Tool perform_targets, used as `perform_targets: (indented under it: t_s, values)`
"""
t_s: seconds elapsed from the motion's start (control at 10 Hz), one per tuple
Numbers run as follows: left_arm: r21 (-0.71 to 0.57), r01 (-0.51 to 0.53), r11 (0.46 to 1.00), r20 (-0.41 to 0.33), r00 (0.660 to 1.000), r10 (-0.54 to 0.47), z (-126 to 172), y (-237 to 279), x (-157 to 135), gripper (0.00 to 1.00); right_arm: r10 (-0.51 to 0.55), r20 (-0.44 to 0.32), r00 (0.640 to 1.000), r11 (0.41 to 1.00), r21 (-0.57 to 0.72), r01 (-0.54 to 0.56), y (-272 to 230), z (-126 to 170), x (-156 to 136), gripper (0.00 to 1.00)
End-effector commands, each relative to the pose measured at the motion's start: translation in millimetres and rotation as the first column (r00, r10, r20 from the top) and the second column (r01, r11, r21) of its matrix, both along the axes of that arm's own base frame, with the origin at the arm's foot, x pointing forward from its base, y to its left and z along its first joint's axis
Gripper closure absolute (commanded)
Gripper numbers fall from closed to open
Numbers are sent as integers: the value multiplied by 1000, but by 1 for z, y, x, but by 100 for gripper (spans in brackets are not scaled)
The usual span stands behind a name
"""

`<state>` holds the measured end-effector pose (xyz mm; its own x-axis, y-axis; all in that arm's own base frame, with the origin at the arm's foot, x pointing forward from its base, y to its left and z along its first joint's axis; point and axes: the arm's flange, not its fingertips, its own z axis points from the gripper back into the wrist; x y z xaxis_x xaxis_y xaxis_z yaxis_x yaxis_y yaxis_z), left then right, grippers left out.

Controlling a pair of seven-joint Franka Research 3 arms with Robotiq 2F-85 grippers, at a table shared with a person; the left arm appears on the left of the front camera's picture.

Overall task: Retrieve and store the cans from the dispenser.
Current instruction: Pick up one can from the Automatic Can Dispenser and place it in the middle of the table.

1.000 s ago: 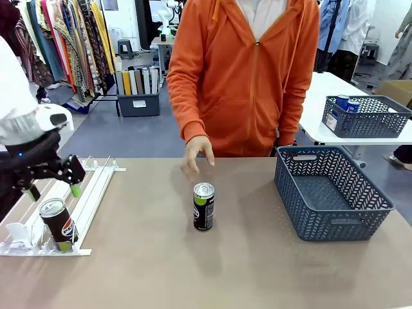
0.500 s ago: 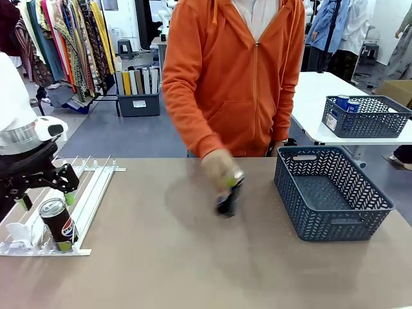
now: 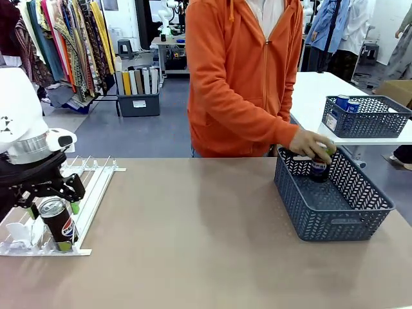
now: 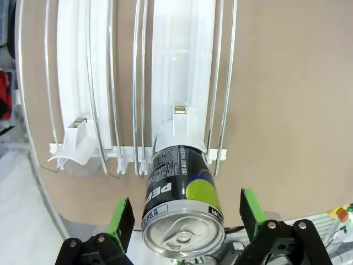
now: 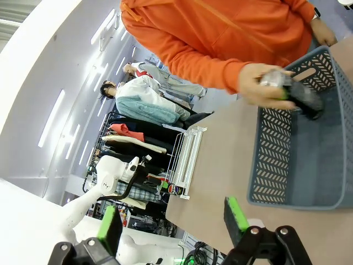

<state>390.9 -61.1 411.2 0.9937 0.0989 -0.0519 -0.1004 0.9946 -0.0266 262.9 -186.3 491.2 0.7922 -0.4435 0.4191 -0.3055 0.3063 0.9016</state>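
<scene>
We see the person's hand [image 3: 309, 143] has carried the dark can [image 3: 318, 169] off the worktop [image 3: 193, 244] to over the grey basket [image 3: 335, 222], left pincer [image 4: 185, 212] wide open astride the Pepsi can [image 4: 179, 187] lettered "PEP" in the dispenser [image 4: 182, 66], not touching it, right pincer [image 5: 172, 221] open, empty.

Lower left, a black can [image 3: 59, 224] with a green patch and silver top sits in the white dispenser [image 3: 96, 187]. Right, a slate-blue herringbone-lattice basket [image 3: 335, 215]; an orange hoodie [image 3: 238, 77] behind; tan tabletop [image 3: 193, 251].
</scene>
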Motion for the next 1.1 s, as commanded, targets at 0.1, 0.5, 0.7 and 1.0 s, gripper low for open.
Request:
perform_targets:
  t_s: [0.1, 0.5, 0.7, 1.0]
  values:
    - [-19, -27, 999, 12, 1000, 27, 3, -2, 2, 6, -6, 28, 1000, 1000, 21, 6, 1, 4, 3, 0]
    - [-17, -26, 1000, 18, 999, 27, 5, -1, 0, 100, -6, 28, 1000, 1000, 21, 6, 1, 4, 3, 0]
    - [-12, -30, 999, 27, 999, 30, 7, 0, -1, 100, -6, 28, 1000, 1000, 21, 6, 1, 4, 3, 0]
    - [-3, -27, 1000, 92, 995, 27, 31, 4, -6, 100, -6, 28, 1000, 1000, 21, 6, 1, 4, 3, 0]
